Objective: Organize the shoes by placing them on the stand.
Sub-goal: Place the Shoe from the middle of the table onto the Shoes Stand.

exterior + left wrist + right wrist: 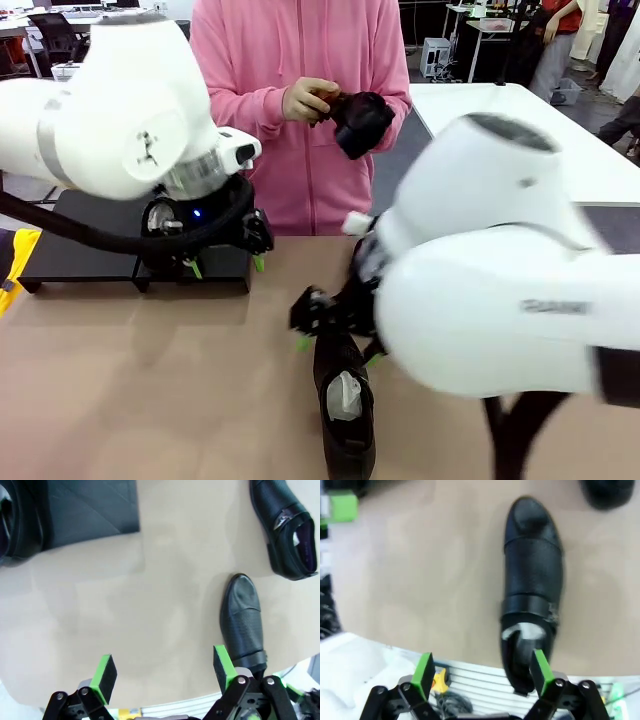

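Black shoe [532, 580] on the bench [420, 570]: right gripper [482, 672], fingers released above its heel opening, should straddle its sides before closing; left gripper [163, 670] likewise released, empty.

Robotics lab, white worktables [520, 130] behind

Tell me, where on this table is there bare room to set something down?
The widest bare patch is the tan table in front of the stand, left of the shoe lying by the robot's right hand. Part of the stand's top shows bare too. It is crowded around that shoe but bare beneath the left hand.
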### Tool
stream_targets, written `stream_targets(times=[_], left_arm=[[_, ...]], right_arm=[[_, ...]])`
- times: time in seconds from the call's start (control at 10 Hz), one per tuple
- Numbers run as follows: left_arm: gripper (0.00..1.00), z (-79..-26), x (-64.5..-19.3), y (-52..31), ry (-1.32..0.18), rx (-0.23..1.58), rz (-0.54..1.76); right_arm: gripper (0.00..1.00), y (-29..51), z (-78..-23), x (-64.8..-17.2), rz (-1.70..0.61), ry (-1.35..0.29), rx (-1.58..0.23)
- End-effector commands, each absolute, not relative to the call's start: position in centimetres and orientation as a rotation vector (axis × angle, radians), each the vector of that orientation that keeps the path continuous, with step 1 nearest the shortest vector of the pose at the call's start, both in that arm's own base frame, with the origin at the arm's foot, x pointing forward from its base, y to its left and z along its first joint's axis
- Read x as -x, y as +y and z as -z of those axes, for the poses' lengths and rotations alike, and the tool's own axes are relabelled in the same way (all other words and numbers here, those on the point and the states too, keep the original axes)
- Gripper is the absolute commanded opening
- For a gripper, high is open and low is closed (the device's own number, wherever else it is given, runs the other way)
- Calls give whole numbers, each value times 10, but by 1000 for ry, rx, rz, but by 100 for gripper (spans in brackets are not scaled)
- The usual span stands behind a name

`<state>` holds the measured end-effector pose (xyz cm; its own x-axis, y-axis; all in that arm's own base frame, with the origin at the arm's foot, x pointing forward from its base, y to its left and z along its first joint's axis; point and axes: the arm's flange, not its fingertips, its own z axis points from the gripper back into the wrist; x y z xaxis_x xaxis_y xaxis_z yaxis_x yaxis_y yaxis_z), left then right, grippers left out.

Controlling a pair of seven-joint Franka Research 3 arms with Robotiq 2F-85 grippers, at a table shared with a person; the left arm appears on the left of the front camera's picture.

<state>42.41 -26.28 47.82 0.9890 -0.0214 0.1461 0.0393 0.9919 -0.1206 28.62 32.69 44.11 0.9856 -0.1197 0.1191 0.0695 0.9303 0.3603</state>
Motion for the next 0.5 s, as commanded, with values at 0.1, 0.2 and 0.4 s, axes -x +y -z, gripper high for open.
stream_targets(times=[0.1,0.2,0.4], left_arm=[[100,-466,-364,-293,-173,217,-263],[100,-468,-353,-297,-203,197,-303],[100,-472,-332,-313,-107,221,-256]], right_arm=[[100,239,-458,-289,306,-158,-294],[100,217,-458,-293,378,-161,-271],[100,170,-456,-297,617,-151,-202]])
